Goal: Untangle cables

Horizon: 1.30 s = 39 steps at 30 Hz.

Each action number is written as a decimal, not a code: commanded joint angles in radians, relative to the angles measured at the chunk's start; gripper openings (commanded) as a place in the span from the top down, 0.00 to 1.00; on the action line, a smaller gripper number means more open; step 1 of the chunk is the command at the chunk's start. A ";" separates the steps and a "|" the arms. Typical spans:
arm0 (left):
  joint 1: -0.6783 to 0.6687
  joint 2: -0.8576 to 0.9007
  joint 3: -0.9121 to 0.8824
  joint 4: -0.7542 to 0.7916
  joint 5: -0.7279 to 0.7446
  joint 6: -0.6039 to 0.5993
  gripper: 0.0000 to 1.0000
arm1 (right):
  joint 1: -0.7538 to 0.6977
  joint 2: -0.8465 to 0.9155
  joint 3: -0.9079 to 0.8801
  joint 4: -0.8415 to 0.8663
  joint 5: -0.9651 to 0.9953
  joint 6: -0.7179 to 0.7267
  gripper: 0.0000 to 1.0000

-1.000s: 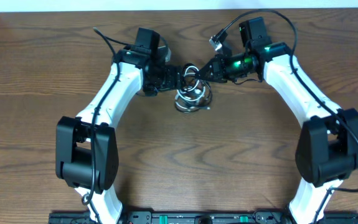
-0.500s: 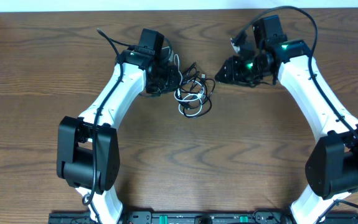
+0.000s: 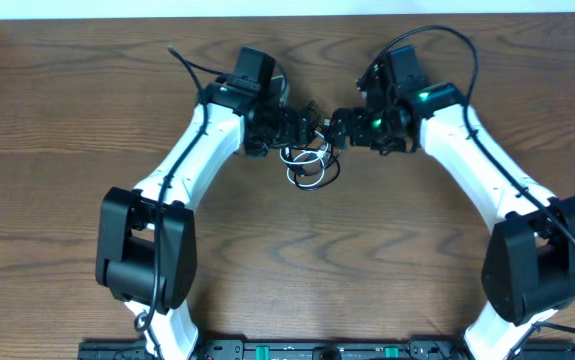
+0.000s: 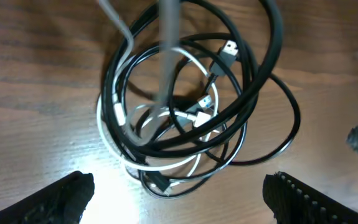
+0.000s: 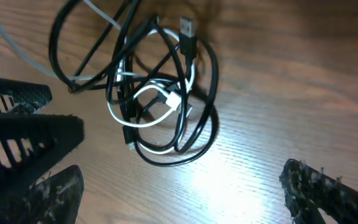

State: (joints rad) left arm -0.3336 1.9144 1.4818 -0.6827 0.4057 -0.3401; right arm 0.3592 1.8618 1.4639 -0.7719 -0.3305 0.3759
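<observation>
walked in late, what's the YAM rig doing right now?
Both arms are bent in over one small tangle of cables, black loops wound together with a white one, lying on the wooden table. The left hand and right hand face each other over the far side of the pile, close together. Both wrist views show them wide open with nothing gripped, so neither holds a cable. The cords are not yet separated.
</observation>
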 commanded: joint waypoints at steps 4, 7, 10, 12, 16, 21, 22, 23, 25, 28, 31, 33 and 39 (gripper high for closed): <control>-0.033 0.062 0.010 0.081 -0.162 0.009 0.08 | 0.021 -0.010 -0.033 0.046 0.037 0.077 0.05; -0.039 0.094 0.010 0.126 -0.164 0.009 0.08 | 0.027 -0.010 -0.040 0.055 0.037 0.080 0.05; -0.039 0.122 0.010 0.142 -0.164 0.009 0.35 | 0.029 -0.010 -0.040 0.055 0.037 0.080 0.05; -0.038 0.124 0.010 0.142 -0.163 0.009 0.77 | 0.029 -0.010 -0.040 0.056 0.037 0.080 0.05; -0.038 0.088 0.011 0.139 -0.131 0.008 0.92 | 0.029 -0.010 -0.040 0.059 0.042 0.080 0.07; -0.038 -0.061 0.011 0.139 0.006 0.004 0.92 | 0.029 -0.010 -0.041 0.059 0.049 0.081 0.08; -0.038 -0.091 0.011 0.140 0.030 0.004 0.92 | 0.029 -0.010 -0.041 0.059 0.048 0.081 0.07; -0.038 -0.115 0.011 0.140 0.047 0.000 0.92 | 0.029 -0.010 -0.041 0.059 0.048 0.085 0.08; -0.039 -0.183 0.011 0.139 0.062 -0.030 0.92 | 0.029 -0.010 -0.041 0.058 0.048 0.097 0.08; -0.039 -0.263 0.011 0.137 0.063 -0.076 0.92 | 0.029 -0.010 -0.041 0.059 0.048 0.111 0.08; -0.039 -0.319 0.011 0.134 0.064 -0.132 0.92 | 0.029 -0.010 -0.041 0.058 0.048 0.110 0.08; -0.039 -0.343 0.011 0.135 0.085 -0.146 0.92 | 0.029 -0.010 -0.041 0.058 0.048 0.111 0.08; -0.037 -0.364 0.011 0.135 0.187 -0.217 0.92 | 0.037 -0.010 -0.046 0.047 0.157 0.110 0.37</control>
State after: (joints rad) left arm -0.3706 1.5684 1.4799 -0.5507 0.5041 -0.4934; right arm 0.3832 1.8618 1.4292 -0.7143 -0.2703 0.4782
